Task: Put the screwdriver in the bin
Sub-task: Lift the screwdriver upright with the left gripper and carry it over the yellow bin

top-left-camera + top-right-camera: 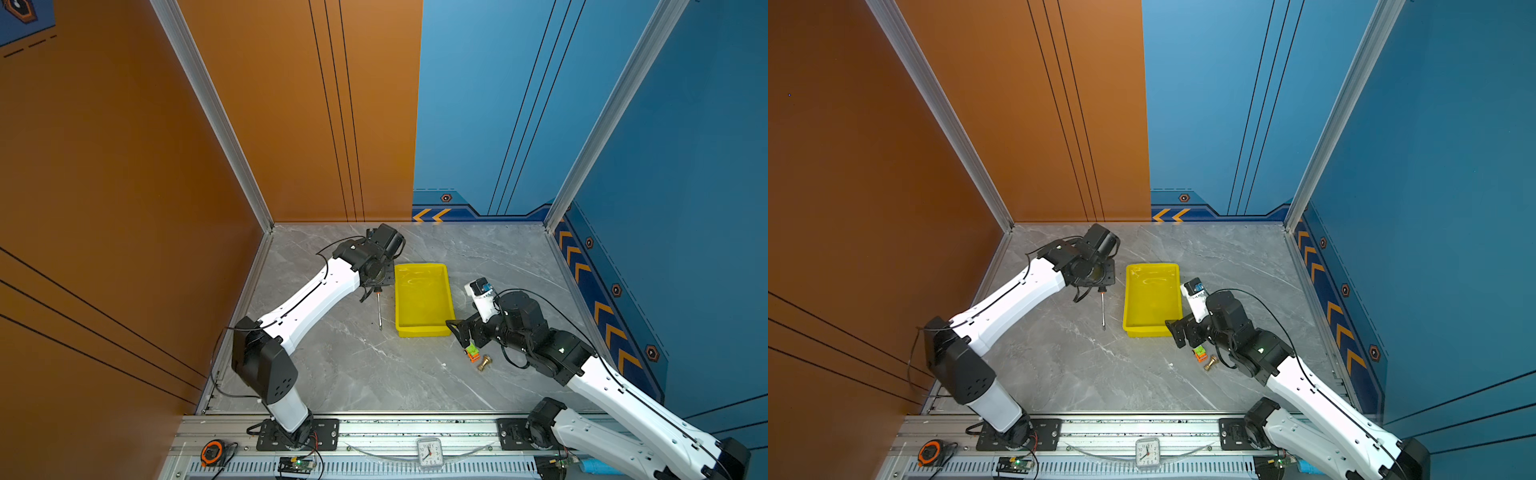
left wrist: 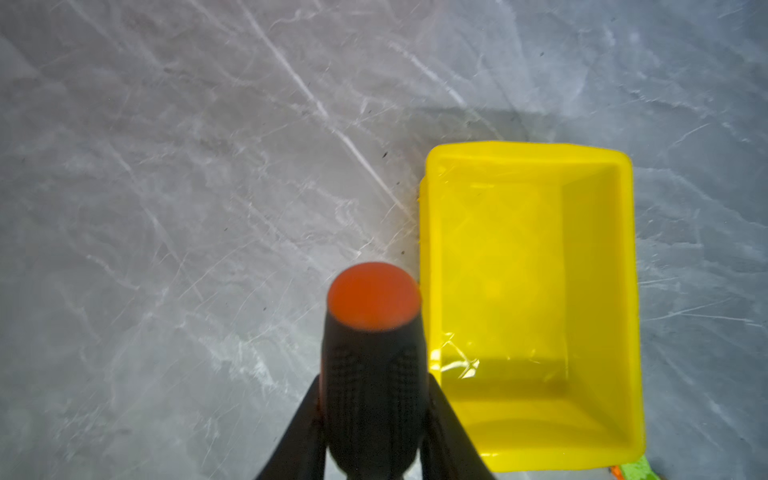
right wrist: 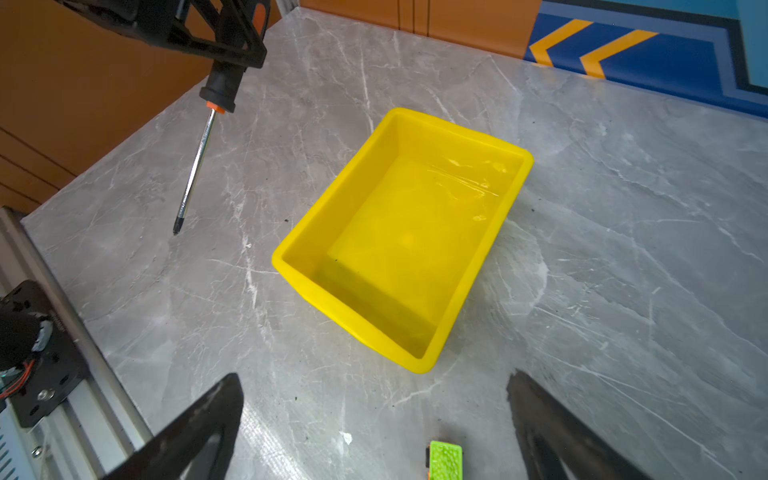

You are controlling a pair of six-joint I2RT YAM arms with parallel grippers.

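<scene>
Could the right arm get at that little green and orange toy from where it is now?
Probably yes. The right gripper hangs open close by the green-and-orange toy, with nothing between them. Only the brass fitting lies near, beside the toy.

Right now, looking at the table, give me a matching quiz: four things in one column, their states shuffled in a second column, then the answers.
Things:
1. screwdriver
2. bin
3. brass fitting
4. right gripper

States:
A. empty, on the table
B. open, holding nothing
C. handle clamped in the left gripper, shaft pointing down
D. lying on the table beside the green toy

Pairs: 1-C, 2-A, 3-D, 4-B.
</scene>
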